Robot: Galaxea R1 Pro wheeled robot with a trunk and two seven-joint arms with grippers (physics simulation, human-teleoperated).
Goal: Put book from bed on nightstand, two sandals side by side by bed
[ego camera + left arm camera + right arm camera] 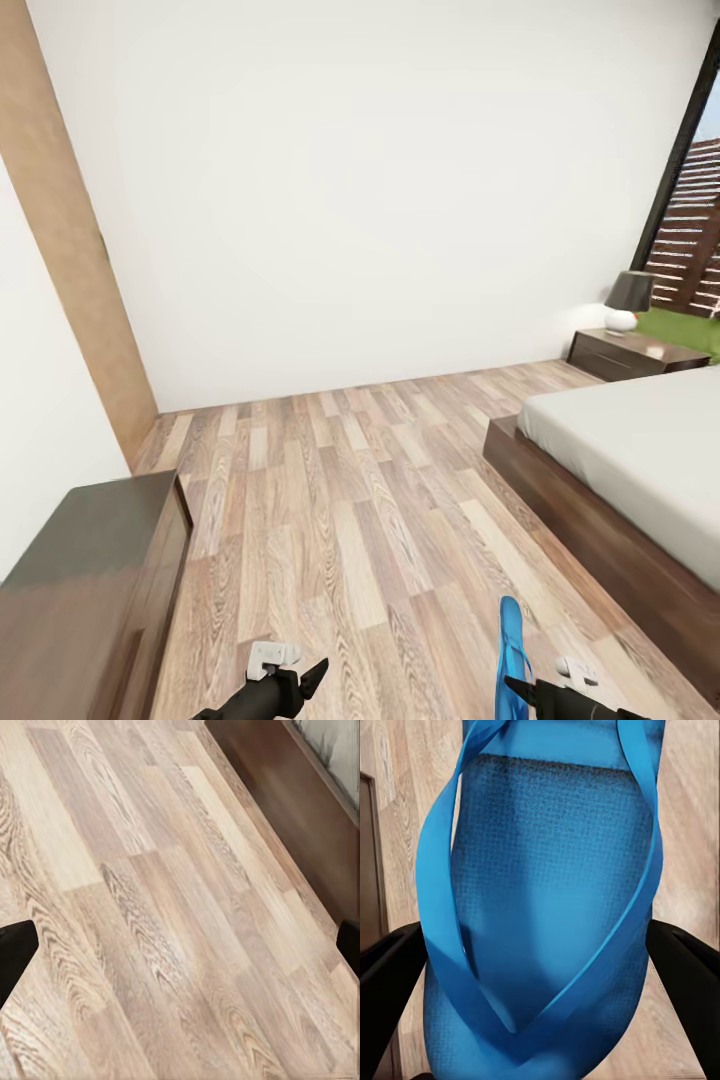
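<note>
Gripping a blue sandal [540, 915], right pincer [540, 967] nears bed [600, 520]; left pincer [180, 945] wide.

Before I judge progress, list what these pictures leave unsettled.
- The bed: cut by the head view's right edge, so no book can be checked.
- The nightstand: far off; only a lamp can be made out on its top.
- The blue sandal: in the right wrist view it sits between the right gripper's fingers, contact unclear.
- The sandal's lower part: cut off by the head view's bottom edge.
</note>
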